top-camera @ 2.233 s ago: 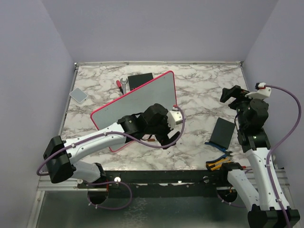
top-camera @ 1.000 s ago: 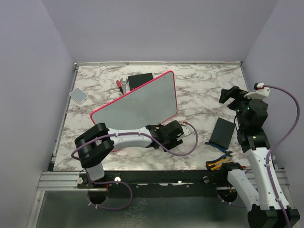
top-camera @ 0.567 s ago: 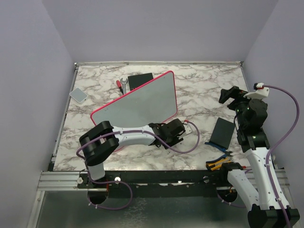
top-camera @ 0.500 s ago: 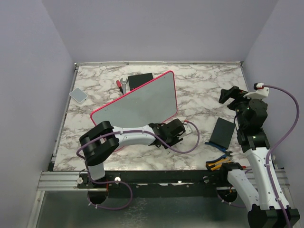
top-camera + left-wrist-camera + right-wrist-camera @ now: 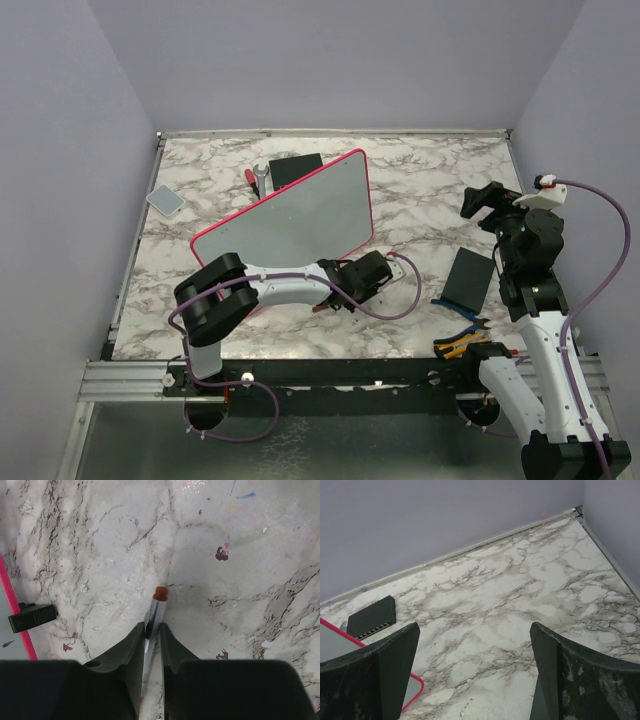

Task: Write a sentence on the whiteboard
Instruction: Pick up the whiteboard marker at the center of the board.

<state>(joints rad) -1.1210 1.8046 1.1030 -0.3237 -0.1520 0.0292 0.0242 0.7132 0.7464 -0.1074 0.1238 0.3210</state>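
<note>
The whiteboard (image 5: 290, 215), pale grey with a pink-red frame, lies slantwise on the marble table; no sentence shows on its face. In front of its right corner my left gripper (image 5: 396, 268) is low on the table. From the left wrist view, the left gripper (image 5: 153, 626) has its jaws pressed on both sides of a thin white marker (image 5: 159, 600) with a red-brown end, lying flat. The board's pink edge (image 5: 20, 625) and a black foot (image 5: 32, 617) sit to the left. My right gripper (image 5: 482, 199) hangs open in the air at the right, and the right wrist view shows the right gripper (image 5: 474, 630) holding nothing.
A dark pad (image 5: 296, 167), a wrench and a red-handled tool (image 5: 255, 177) lie behind the board. A small grey pad (image 5: 165, 199) is at the far left. Another dark pad (image 5: 470, 277) and pliers (image 5: 460, 345) lie near the right arm's base.
The left arm came down to the table in front of the board, and its jaws narrowed onto the marker. The right arm stayed still.
</note>
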